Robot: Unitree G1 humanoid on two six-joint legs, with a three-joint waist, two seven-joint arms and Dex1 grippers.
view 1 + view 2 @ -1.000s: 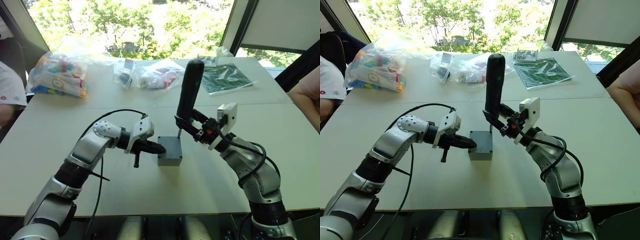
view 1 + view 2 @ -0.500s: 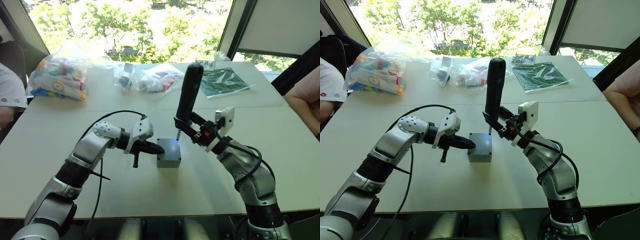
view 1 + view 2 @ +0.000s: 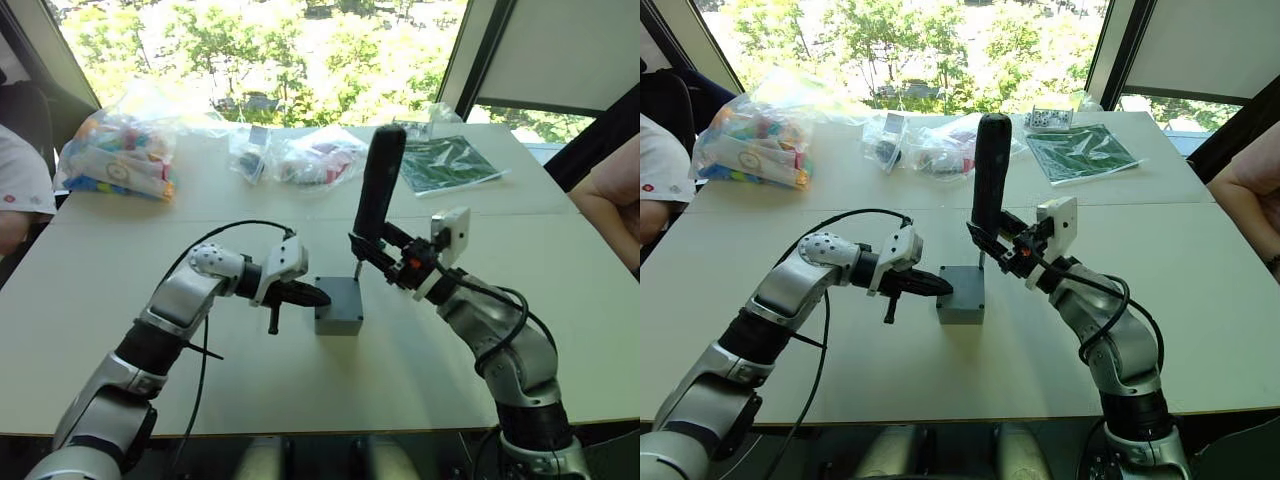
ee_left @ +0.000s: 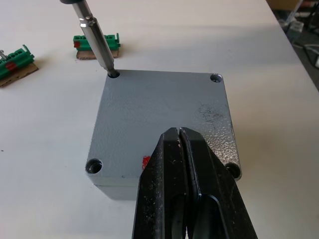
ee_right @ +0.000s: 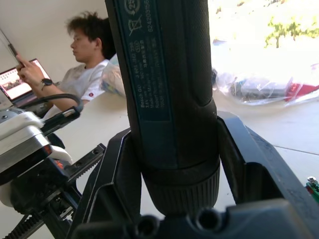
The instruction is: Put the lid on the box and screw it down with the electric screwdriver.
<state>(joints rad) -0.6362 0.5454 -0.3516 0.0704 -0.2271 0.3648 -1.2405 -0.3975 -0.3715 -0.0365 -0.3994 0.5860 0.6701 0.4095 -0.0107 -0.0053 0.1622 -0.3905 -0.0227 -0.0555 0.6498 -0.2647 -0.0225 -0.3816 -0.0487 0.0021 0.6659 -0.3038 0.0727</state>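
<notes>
box: the grey box (image 3: 339, 306) sits on the white table (image 3: 90, 280), pretty much dead centre between the two arms, with the lid (image 4: 159, 118) already on top of it. Small red mark on the side facing the left tool.
left tool: the left tool (image 4: 180, 144) has its two black fingers pressed together, nothing between them. Tip rests just in from the box's left edge, over the lid's top face beside the red mark. Can't quite tell if it's actually pushing down or just touching.
left arm: reaches in from the near left, elbow out, forearm running almost level across the table toward the box, with a black cable looping over it.
electric screwdriver: the electric screwdriver (image 3: 990, 175) stands almost upright, leaning a hair to the right. Its thin metal bit is down in the screw hole at the lid's far right corner.
right tool: the right tool (image 3: 987, 243) is pinching the lower part of the screwdriver body, one finger on each side of the barrel, just above and to the right of the box.
right arm: comes up from the near right, elbow bent, wrist angled in toward the centre.
other holes: the three other corner holes in the lid are in plain sight, can't make out whether screws are in them.
background: bags of colourful parts (image 3: 115, 150) and a green board (image 3: 447, 160) on the far side of the table, plus small green connector blocks (image 4: 96, 44) lying near the box.
</notes>
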